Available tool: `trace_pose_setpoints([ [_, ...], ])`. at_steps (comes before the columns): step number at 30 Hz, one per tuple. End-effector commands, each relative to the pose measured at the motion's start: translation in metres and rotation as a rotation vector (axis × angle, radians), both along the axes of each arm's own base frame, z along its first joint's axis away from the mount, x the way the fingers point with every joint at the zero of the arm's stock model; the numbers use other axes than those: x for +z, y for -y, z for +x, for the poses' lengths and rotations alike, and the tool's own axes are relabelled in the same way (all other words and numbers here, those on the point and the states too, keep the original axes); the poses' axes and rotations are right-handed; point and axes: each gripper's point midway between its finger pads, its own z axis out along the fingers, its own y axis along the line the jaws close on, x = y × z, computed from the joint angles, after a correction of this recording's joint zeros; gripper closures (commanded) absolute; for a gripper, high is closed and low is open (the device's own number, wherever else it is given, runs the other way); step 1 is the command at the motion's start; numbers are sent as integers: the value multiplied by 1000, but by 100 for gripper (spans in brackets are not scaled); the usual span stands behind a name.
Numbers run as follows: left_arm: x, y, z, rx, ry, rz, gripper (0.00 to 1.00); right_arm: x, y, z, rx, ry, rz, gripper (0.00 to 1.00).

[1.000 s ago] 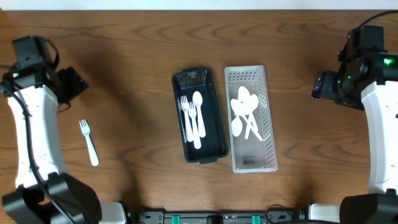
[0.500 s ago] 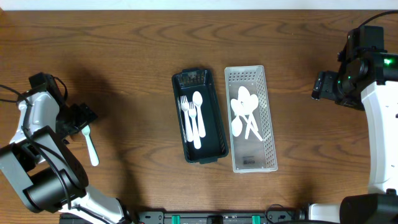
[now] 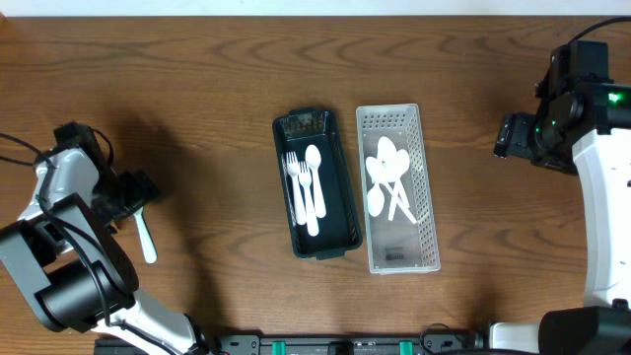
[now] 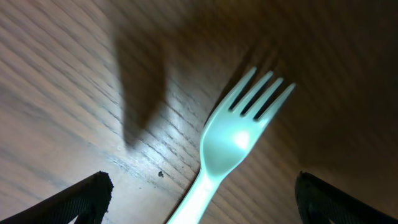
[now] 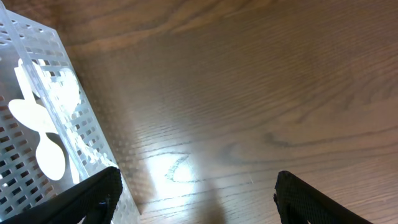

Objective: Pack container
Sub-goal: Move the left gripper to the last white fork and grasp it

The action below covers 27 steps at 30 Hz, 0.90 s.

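From overhead, the left gripper (image 3: 135,190) hangs over the head of the white plastic fork (image 3: 146,240) on the table (image 3: 217,79), well apart from the black container (image 3: 340,197) holding forks and 1 spoon. The white perforated basket (image 3: 389,123) of spoons stands just beside the container. In the left wrist view the jaws stand wide around the fork without touching it, and in the right wrist view the right gripper (image 5: 196,202) is also wide, holding nothing beside the basket.

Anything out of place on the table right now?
One white fork lies loose at the far left, outside both containers, beneath the open left gripper. The rest sits in the dark tray and white basket.
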Motion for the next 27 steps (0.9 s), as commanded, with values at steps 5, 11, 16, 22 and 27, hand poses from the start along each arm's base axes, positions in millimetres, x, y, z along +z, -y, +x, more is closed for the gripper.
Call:
trace_pose_setpoints([
  [5, -16, 7, -12, -47, -34, -18, 4, -1, 1, 0, 12, -8, -6, 18],
  [11, -19, 7, -11, -69, -26, -14, 4, -2, 1, -2, 12, -12, -5, 18],
  [16, -20, 6, -10, -78, -21, -12, 4, -2, 1, -1, 12, -12, -5, 18],
  [22, -25, 8, -14, -79, -23, -13, 24, -2, 1, -2, 12, -12, -5, 18],
  [27, -29, 9, -16, -79, -25, -15, 38, -2, 1, -2, 12, -12, -5, 18],
])
